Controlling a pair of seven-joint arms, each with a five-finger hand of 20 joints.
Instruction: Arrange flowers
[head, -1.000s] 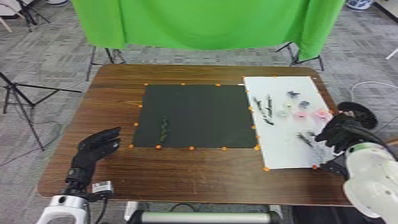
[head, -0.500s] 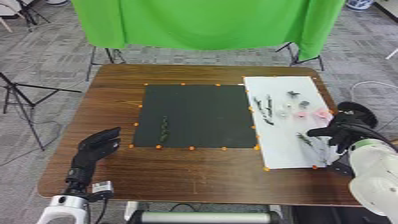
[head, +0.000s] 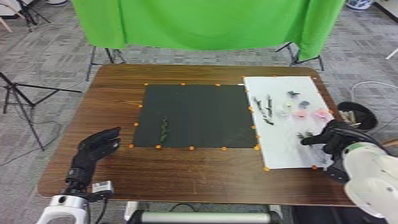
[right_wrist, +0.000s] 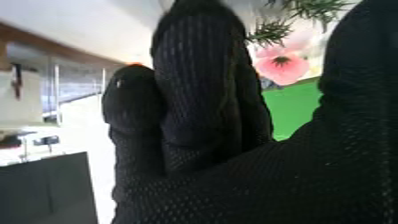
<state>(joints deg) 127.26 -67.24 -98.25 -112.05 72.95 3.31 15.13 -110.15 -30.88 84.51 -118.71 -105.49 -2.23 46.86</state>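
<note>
Over the right edge of the white sheet (head: 282, 142) is my right hand (head: 336, 136), its fingers curled beside a dark green sprig (head: 306, 134). Nearer the sheet's far end lie pink flowers (head: 321, 114), small dark blooms and two dark twigs (head: 269, 109). One green sprig (head: 164, 130) lies upright on the left part of the black mat (head: 200, 112). My left hand (head: 99, 142) hovers left of the mat with relaxed fingers. In the right wrist view, my right hand (right_wrist: 200, 100) has curled fingers, with a green sprig (right_wrist: 313, 9) and a pink flower (right_wrist: 282, 67) beyond them.
A black round container (head: 357, 114) with pale items stands off the table's right edge. Orange markers line the mat and sheet. The brown table (head: 195, 172) extends toward me. A green cloth (head: 209, 25) hangs behind the table.
My right hand has moved a little left and toward the near side over the sheet, uncovering the black container. My left hand has kept still.
</note>
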